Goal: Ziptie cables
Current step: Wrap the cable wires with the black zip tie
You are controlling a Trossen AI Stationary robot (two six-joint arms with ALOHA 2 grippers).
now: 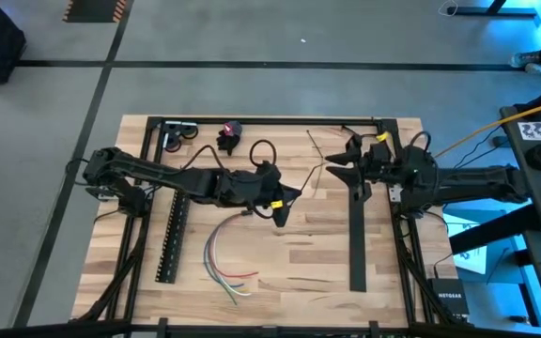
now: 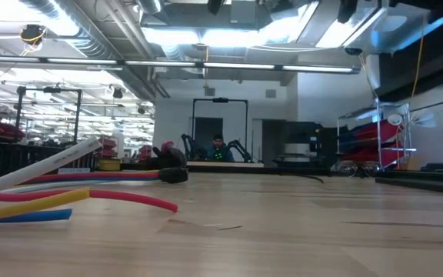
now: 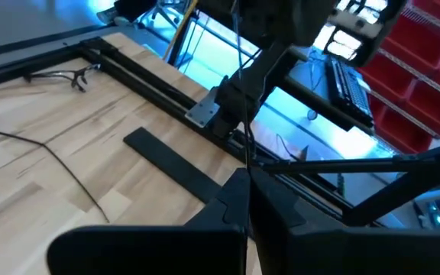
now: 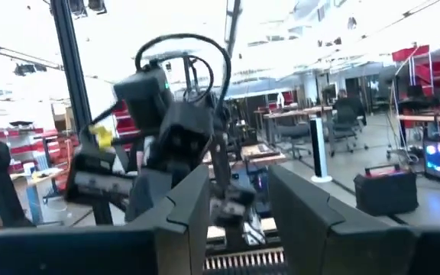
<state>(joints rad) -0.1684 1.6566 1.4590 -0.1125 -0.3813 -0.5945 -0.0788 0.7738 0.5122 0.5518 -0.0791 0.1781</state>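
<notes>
Wooden butcher-block table (image 1: 327,253) carries everything. Left gripper (image 1: 283,205) hovers near its centre, fingers pressed together, holding a thin black zip tie. Right gripper (image 1: 347,161) hovers toward the far right, fingers apart. Thin multicoloured cables (image 1: 225,268) lie loose near the front edge.

Lighting: we note bright ceiling strip lights (image 2: 206,35) glaring overhead in the low view, blue glow past the table's (image 1: 289,244) right edge. Quality: near cables (image 2: 68,192) soft-focused; right wrist view motion-blurred, washed out.
</notes>
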